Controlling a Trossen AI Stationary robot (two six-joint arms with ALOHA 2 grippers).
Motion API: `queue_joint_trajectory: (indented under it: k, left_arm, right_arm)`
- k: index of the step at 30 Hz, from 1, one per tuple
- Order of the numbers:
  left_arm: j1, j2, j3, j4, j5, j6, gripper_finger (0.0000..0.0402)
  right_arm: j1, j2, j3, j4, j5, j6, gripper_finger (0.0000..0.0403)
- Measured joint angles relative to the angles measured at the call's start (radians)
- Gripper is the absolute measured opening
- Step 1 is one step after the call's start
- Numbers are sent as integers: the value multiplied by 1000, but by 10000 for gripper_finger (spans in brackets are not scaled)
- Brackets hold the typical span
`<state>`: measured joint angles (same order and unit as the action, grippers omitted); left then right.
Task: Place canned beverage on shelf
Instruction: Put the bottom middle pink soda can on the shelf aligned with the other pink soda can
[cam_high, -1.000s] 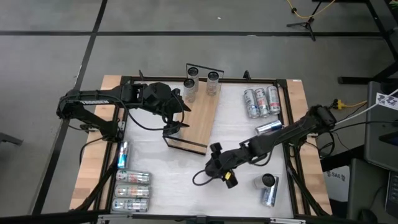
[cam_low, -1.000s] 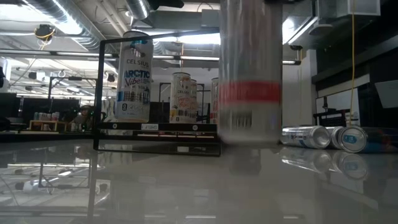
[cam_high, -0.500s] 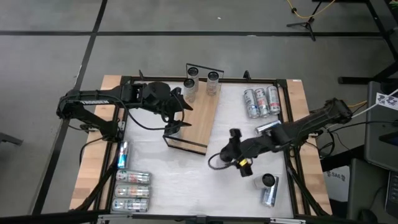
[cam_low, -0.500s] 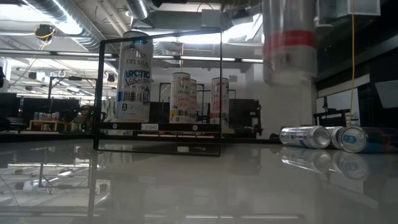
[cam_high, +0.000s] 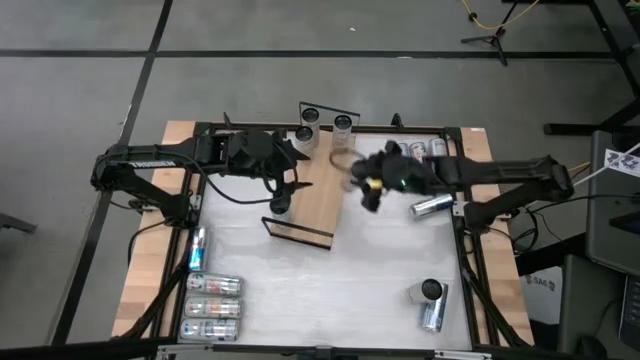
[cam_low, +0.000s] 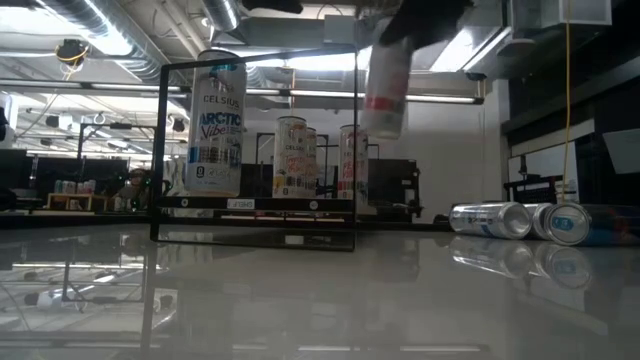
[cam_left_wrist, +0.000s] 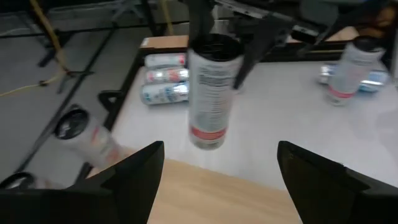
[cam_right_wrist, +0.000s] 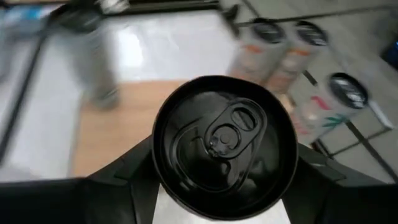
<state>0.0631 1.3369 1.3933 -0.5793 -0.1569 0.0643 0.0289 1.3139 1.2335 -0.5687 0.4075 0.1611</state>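
The shelf is a light-wood board lying aslant on the white table, with black wire rails at its ends. Three cans stand at its far end and a Celsius can at its near end. My right gripper is shut on a silver can with a red band, held in the air over the shelf's right edge. My left gripper hovers open above the board's left side, nothing between its fingers, facing the held can. My right gripper pinches the can's upper end, just under its black top, between its two fingers, one on each opposite side. The fingers come slanting down from the table's right. The can hangs below them, slightly tilted, clear of board and table.
Three cans lie at the far right and one more beside them. At the near right an upright can stands by a lying one. Several cans lie at the near left. The wire rail crosses the shelf's near end.
My right gripper has carried the can from the table's near middle up and toward the far edge, to above the shelf's right side, turning its wrist on the way; the can now hangs higher and tilted. My left gripper has tipped upward a little in place.
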Motion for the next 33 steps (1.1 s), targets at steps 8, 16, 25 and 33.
queue_joint_trajectory:
  k: [8,16,25,33]
  left_arm:
    - [0,0,0,-1,-67,0,306]
    - [0,0,0,-2,-67,0,306]
    - [0,0,0,-3,-67,0,306]
    - [0,0,0,-3,-67,-1,306]
  right_arm:
    - [-157,102,0,74,-5,170,249]
    - [-209,237,0,148,-6,227,249]
    - [-221,298,0,223,1,227,250]
    - [-221,301,0,222,1,224,250]
